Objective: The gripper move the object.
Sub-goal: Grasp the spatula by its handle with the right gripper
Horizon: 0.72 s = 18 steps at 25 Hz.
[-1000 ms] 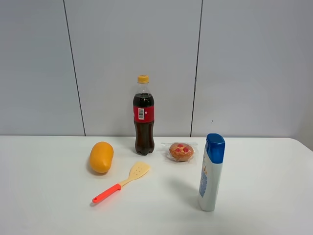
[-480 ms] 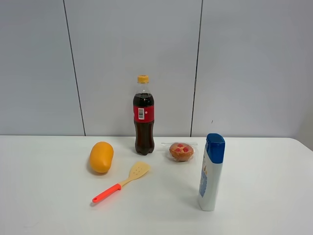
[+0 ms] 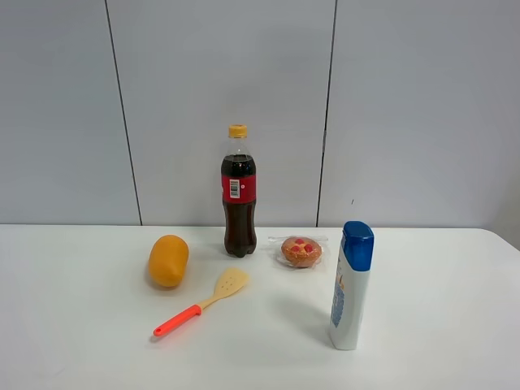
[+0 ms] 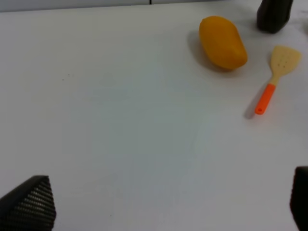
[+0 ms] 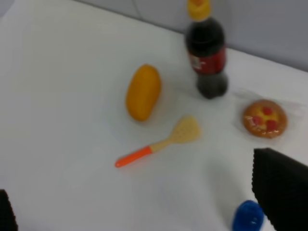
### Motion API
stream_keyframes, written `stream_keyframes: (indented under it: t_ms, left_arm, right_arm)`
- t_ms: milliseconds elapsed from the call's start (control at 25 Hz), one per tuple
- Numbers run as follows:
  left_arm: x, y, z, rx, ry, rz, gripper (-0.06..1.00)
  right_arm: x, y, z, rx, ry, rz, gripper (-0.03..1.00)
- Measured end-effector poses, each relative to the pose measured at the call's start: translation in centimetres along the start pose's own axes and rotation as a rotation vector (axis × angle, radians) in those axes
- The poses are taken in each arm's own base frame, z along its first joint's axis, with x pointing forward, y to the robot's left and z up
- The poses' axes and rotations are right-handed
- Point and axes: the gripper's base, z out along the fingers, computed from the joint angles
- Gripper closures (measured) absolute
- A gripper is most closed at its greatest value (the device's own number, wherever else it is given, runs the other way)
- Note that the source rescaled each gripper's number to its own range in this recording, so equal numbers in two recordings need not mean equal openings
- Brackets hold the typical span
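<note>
Spatula (image 3: 206, 301) lay flat on the white table (image 3: 73, 349), its pale slotted blade toward the cola bottle (image 3: 239, 195) and its red-orange handle angled toward the front edge. It sat just beside the orange fruit (image 3: 168, 260) without touching it, a spot that seemed to leave room for a grasp from above. The right gripper (image 5: 142, 202) hung above the table with the spatula in its sight, fingers spread wide and holding nothing, apparently posed for an approach. The left gripper (image 4: 163, 207) was likewise open and empty, well away from the spatula. Neither arm appeared in the high view. Each wrist view caught only dark fingertips cut off at the frame edges. The right wrist picture was blurred, so the wrapped pastry (image 5: 264, 118) was perhaps a small tart.
</note>
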Motion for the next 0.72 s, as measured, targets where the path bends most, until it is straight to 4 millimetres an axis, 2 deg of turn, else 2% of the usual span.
stream_keyframes:
  t_ms: [120,440,720]
  left_arm:
    - [0.0,0.0,0.0,0.000,0.000,0.000,-0.06]
    - [0.0,0.0,0.0,0.000,0.000,0.001,-0.06]
    - [0.0,0.0,0.0,0.000,0.000,0.001,-0.06]
  right_arm:
    - [0.2,1.2,2.5,-0.023,0.052,-0.010,-0.03]
    - [2.0,2.7,10.7,0.004,0.246,-0.071,-0.03]
    - [3.5,1.9,16.2,0.013,0.352,-0.051,-0.03]
